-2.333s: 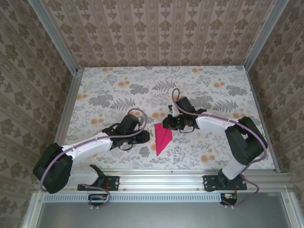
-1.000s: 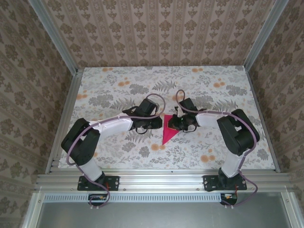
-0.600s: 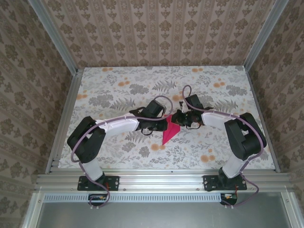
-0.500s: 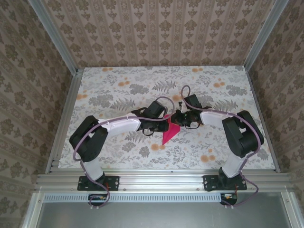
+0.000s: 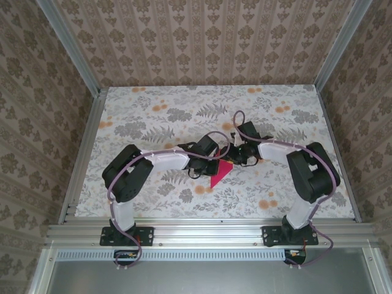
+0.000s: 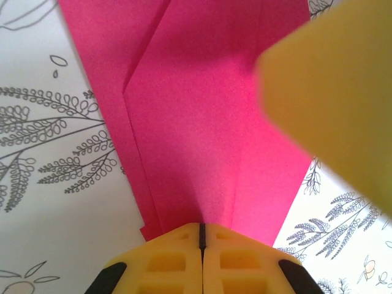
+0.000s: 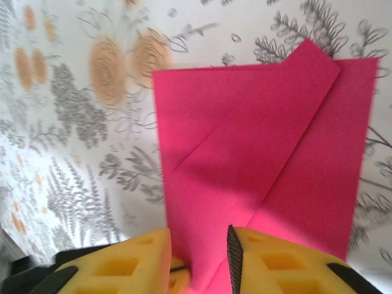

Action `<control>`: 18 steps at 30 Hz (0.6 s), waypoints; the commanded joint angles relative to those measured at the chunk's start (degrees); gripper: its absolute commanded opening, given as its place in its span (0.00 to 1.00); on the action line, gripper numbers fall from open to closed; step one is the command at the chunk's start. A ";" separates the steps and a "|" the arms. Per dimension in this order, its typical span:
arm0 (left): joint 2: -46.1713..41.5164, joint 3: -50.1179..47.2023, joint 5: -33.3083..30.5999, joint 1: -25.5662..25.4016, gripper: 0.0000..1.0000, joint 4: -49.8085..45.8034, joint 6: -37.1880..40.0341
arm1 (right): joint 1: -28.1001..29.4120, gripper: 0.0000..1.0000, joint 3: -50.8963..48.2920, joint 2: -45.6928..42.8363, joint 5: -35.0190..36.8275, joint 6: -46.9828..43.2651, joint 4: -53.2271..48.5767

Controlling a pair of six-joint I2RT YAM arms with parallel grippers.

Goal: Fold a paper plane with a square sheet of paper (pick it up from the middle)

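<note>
We see the left gripper (image 6: pixel 201 231) pinched shut on the square sheet of paper (image 6: pixel 208 122), seemingly anchoring it, the right gripper (image 7: pixel 199 248) parted, gripping nothing.

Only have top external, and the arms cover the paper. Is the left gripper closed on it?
Observer: Yes. The left wrist view shows the left gripper shut, with a crease of the pink paper running into its tips.
Operator: Right one?
Observer: The right gripper has its jaws apart, with the paper's near edge lying in the gap.
Operator: Folds tidy?
Observer: Not quite. One flap corner pokes past the paper's far edge.
</note>
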 commanded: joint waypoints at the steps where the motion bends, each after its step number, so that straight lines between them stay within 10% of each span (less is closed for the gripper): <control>1: 0.50 -0.70 -0.12 -0.23 0.06 -1.10 0.67 | -1.54 0.35 -1.91 -5.62 3.44 -1.77 -5.13; 18: -6.86 -3.11 0.93 1.07 0.13 2.27 -0.83 | -2.86 0.42 -13.49 -13.78 5.21 1.12 -3.21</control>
